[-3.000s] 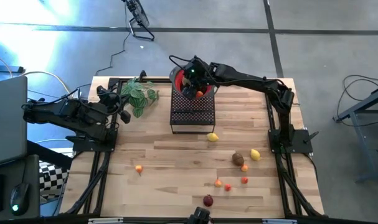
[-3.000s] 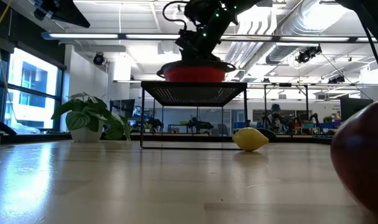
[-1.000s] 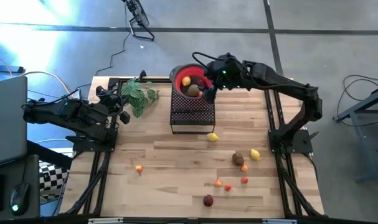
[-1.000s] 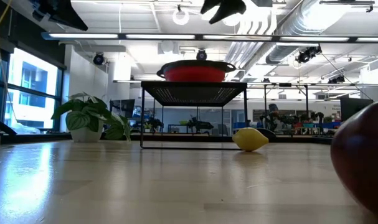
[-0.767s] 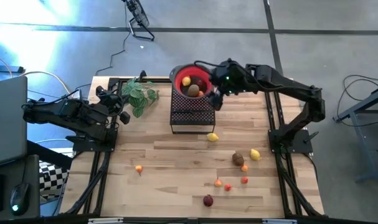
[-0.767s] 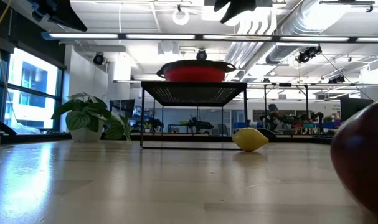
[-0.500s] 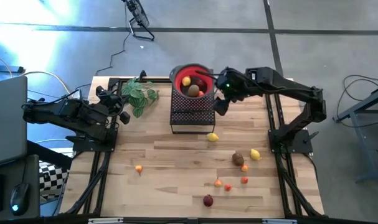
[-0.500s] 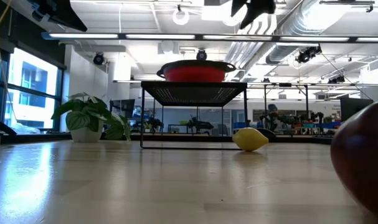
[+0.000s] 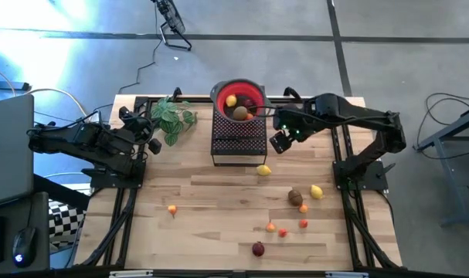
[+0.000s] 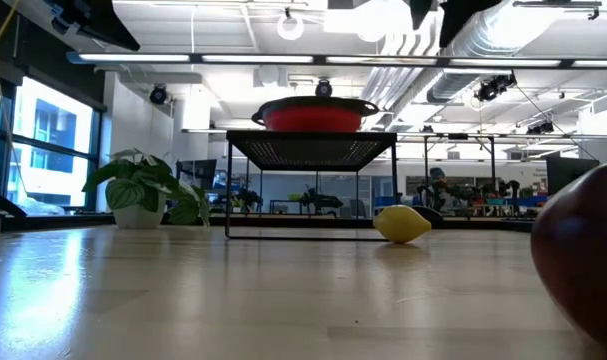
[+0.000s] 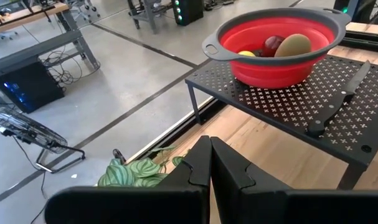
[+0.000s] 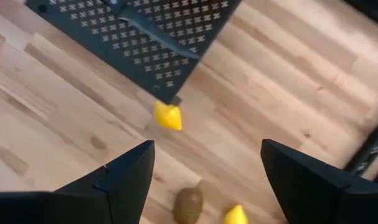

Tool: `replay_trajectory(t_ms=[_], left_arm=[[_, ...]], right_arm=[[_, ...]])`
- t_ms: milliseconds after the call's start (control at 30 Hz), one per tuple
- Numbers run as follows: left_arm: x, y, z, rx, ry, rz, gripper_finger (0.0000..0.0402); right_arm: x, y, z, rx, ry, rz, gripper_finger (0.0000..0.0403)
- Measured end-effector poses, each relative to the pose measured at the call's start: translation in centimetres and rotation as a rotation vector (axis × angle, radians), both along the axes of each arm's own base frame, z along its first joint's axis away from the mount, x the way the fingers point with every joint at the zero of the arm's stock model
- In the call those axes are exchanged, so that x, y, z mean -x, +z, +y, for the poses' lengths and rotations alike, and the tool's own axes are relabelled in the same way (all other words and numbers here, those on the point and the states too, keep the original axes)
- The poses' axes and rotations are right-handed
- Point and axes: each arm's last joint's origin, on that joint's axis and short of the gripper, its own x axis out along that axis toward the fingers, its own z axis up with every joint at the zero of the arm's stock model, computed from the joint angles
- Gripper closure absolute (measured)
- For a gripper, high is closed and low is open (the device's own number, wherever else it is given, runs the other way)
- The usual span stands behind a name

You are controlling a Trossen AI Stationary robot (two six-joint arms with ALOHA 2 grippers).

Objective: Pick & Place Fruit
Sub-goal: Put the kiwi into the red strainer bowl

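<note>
A red bowl (image 9: pixel 237 99) stands on a black perforated stand (image 9: pixel 238 140) and holds a lemon, a brown oval and red and orange pieces (image 11: pixel 281 45). On the table lie a lemon (image 9: pixel 263 171), a brown oval (image 9: pixel 295 197), a second lemon (image 9: pixel 317 191), tiny orange and red pieces (image 9: pixel 282 229), one orange piece (image 9: pixel 172 208) and a dark red ball (image 9: pixel 258 249). My right gripper (image 9: pixel 279 141) hangs open above the table just right of the stand; it is also seen in the right wrist view (image 12: pixel 207 144), over the lemon (image 12: pixel 167 116). My left gripper (image 11: pixel 209 146) waits shut at the table's left edge.
A black-handled knife (image 11: pixel 338 102) lies on the stand beside the bowl. A potted green plant (image 9: pixel 172 117) stands at the far left, near the left gripper. The dark red ball (image 10: pixel 583 265) sits very close to the low camera. Bare wood lies between the scattered fruit.
My right gripper has moved from above the red bowl toward the table's right and near edges, and now hangs past the stand's right side. The fruit in the bowl and on the table has stayed put.
</note>
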Motion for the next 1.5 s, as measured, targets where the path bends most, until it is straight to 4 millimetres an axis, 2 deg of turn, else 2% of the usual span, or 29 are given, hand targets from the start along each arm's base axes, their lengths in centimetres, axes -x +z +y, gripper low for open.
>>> replay_trajectory(t_ms=[367, 633, 733, 933, 1233, 1500], left_arm=[[-0.1, 0.0, -0.1, 0.024, -0.019, -0.008, 0.0402], [-0.1, 0.0, -0.1, 0.04, -0.011, -0.027, 0.0402], [-0.1, 0.0, -0.1, 0.042, -0.014, -0.026, 0.0402], [-0.1, -0.1, -0.1, 0.062, -0.043, -0.022, 0.0402], [-0.2, -0.1, -0.2, 0.079, -0.069, -0.017, 0.0402], [-0.2, -0.2, -0.3, 0.106, -0.11, -0.01, 0.0402]], right_arm=[[-0.1, -0.1, 2.9, -0.12, -0.06, -0.026, 0.0117], [0.0, -2.2, 6.2, -0.154, 0.027, 0.067, 0.0117], [0.1, -3.5, 7.1, -0.159, 0.022, 0.117, 0.0117], [0.5, -6.3, 8.2, -0.185, -0.111, 0.216, 0.0117], [1.5, -11.6, 9.9, -0.249, -0.223, 0.375, 0.0117], [1.4, -15.4, 10.3, -0.316, -0.208, 0.367, 0.0117]])
